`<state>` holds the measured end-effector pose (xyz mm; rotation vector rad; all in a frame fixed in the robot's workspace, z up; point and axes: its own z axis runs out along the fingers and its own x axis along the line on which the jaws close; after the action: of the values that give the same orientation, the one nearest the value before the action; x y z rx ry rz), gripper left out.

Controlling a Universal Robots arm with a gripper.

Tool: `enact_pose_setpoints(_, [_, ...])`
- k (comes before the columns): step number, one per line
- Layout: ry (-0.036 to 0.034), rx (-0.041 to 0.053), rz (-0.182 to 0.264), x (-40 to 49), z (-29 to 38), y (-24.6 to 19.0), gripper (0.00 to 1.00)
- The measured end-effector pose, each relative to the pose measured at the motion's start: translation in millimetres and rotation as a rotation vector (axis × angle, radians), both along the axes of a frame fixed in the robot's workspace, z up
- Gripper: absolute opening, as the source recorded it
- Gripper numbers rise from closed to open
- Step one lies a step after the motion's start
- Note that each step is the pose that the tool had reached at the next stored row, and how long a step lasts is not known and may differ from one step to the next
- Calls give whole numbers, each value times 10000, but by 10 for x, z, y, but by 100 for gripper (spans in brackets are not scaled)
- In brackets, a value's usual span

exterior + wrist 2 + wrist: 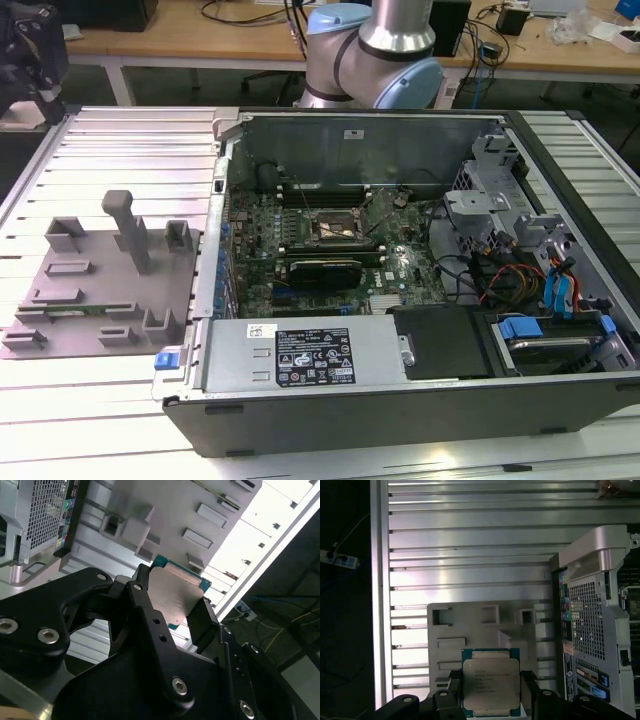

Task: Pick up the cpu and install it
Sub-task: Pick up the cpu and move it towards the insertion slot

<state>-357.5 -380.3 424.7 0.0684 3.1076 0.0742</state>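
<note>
Over the grey fixture plate (485, 625), gripper (491, 676) is pinching the cpu (491, 685) by two opposite edges, one finger (527, 680) per side, silver lid facing the first wrist view. Same grip in the second wrist view: gripper (172, 597) clamped across the cpu (175, 592), green substrate edge peeking past the lid. Edge hold is deliberate, my read: it keeps the pads off the contact face and keeps the chip flat so it can go into a socket level. Cpu looks clear of the plate rather than seated in a pocket, but I can't confirm the gap from these angles. The plate's pockets and posts look meant to locate parts so a pick is repeatable. Exterior view: fixture plate (100, 285) lies on the slatted surface (130, 140) at 9 o'clock from the open pc case (400, 400), just beside its wall. Socket (335, 228) sits mid-motherboard inside the case, metal frame around it, well apart from the plate; arm base (370, 50) is at 12 o'clock behind the case. Judgement: pick done, install not yet, since the chip hangs over the plate and the socket is well apart from it.
</note>
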Motion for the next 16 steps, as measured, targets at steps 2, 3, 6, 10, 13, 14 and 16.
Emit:
enact_pose_setpoints(2, [0,0,0,31,0,0,55])
enact_pose_setpoints(3, [0,0,-1,47,0,0,55])
enact_pose_setpoints(6, [0,0,0,117,0,0,55])
enact_pose_setpoints(10, [0,1,0,182,0,0,55])
enact_pose_setpoints(13, [0,0,0,239,0,0,55])
enact_pose_setpoints(14, [0,0,0,261,0,1,55])
enact_pose_setpoints(16, [0,0,-1,303,0,1,55])
